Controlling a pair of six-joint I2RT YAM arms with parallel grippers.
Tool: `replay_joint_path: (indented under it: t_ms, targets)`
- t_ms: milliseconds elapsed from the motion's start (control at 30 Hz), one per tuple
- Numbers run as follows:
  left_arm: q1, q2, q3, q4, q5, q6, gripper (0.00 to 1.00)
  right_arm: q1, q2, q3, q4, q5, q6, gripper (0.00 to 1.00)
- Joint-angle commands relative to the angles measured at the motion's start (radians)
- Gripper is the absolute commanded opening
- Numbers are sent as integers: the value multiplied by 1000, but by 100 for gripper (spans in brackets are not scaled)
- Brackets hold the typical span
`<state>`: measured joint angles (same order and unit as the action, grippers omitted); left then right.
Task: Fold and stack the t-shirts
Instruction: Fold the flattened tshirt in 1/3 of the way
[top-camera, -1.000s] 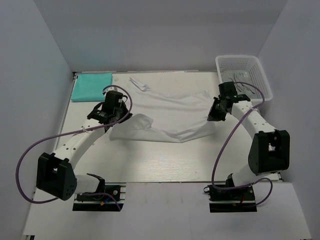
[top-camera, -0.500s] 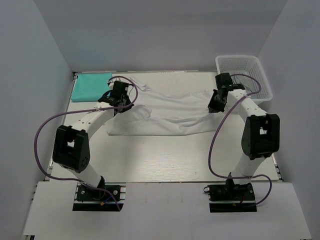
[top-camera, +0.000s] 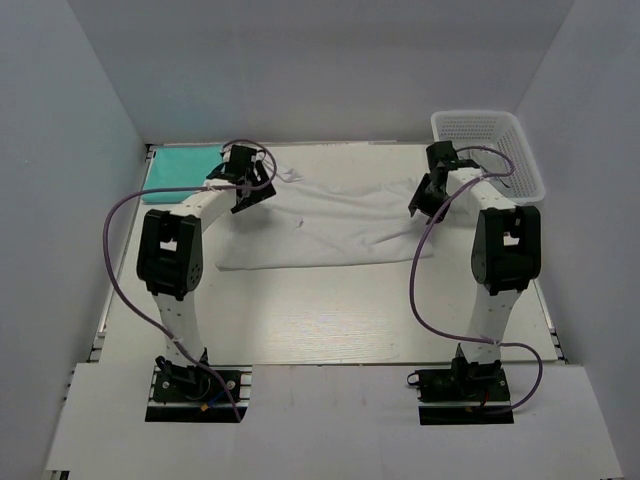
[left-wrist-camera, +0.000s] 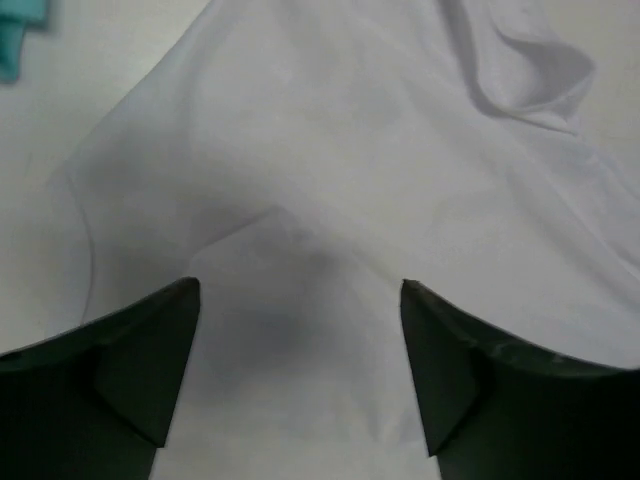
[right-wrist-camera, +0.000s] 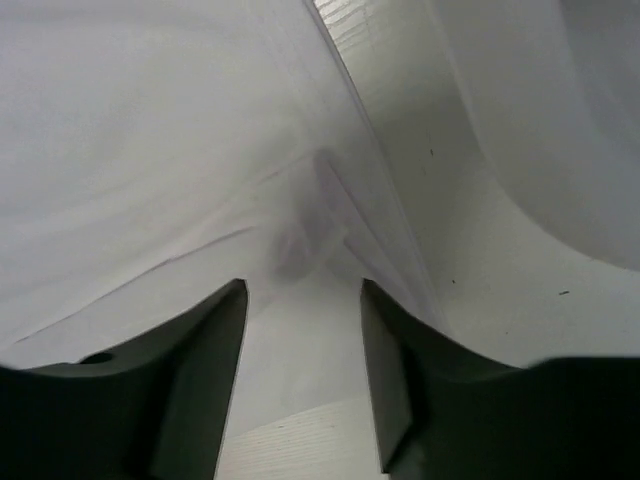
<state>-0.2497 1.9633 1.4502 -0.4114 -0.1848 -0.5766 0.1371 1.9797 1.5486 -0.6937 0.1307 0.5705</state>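
Observation:
The white t-shirt (top-camera: 330, 225) lies across the back half of the table, folded over on itself into a wide band. My left gripper (top-camera: 250, 190) hovers over its back left corner, open, with only flat cloth (left-wrist-camera: 330, 150) under the spread fingers (left-wrist-camera: 150, 370). My right gripper (top-camera: 425, 200) stands over the back right corner, open as well. Between its tips (right-wrist-camera: 302, 290) a creased fold of the white shirt (right-wrist-camera: 150, 150) lies loose. The teal t-shirt (top-camera: 182, 160) sits folded at the back left corner; a sliver of it (left-wrist-camera: 15, 30) shows in the left wrist view.
A white mesh basket (top-camera: 480, 115) stands at the back right, close behind my right gripper. White walls close in the table on three sides. Bare wooden tabletop (top-camera: 320, 310) stretches in front of the shirt toward the arm bases.
Both arms swung toward the back of the table, carrying the white shirt's near edge over onto its far half. Both grippers went from shut on the cloth to open and let it go.

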Motion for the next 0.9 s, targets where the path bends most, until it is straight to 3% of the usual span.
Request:
replay_joint_path:
  t_ms: [0,33,67,100,167,333,467,700,867]
  targets:
    - [3,5,137,-7,33,29,100,1,-28,38,37,27,-24,59]
    - [3,5,137,-18,22,29,100,2,-38,16,39,32,-30,62]
    - [12,-4,137,-32,10,29,100,2,-63,5,57,33,-31,80]
    - [12,-17,137,-32,10,29,100,4,-93,-24,83,30,-27,80]
    - [3,-64,107,-58,10,38,100,10,-146,-114,138,9,-46,90]
    - [-20,-190,-65,17,146,63,100,53,-257,-255,279,-100,-61,90]
    - [-20,-238,-227,124,269,43,100,85,-251,-326,326,-163,-64,90]
    - [-20,-216,-361,86,269,-3,100,84,-191,-395,327,-144,-34,90]
    - [-20,-270,-505,71,232,-41,100,87,-243,-556,326,-135,-32,90]
